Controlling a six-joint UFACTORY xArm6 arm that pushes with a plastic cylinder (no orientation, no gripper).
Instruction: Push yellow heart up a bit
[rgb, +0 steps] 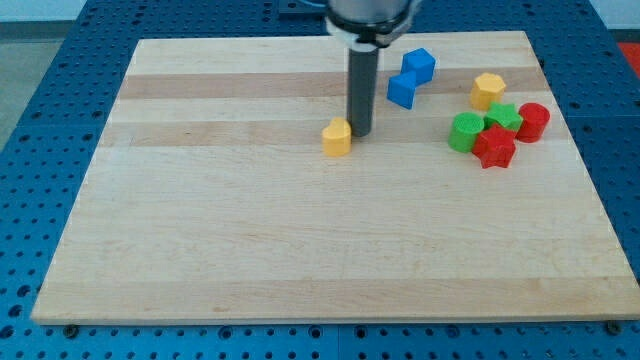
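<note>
Camera view: no hand, nothing held; my tip (360, 134) beside small yellow plastic heart (337, 138), toward wooden bench's (300, 250) top edge, wrong side for pushing up.

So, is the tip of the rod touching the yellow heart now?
Cannot tell. In the camera view my tip sits right against the upper right edge of the yellow heart, with no gap visible, but contact is not plain.

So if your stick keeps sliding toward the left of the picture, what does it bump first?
Almost surely the yellow heart. My tip sits just to the heart's right, touching it or nearly so; depth is hard to judge. Past the heart, I see only bare wooden board on that side.
</note>
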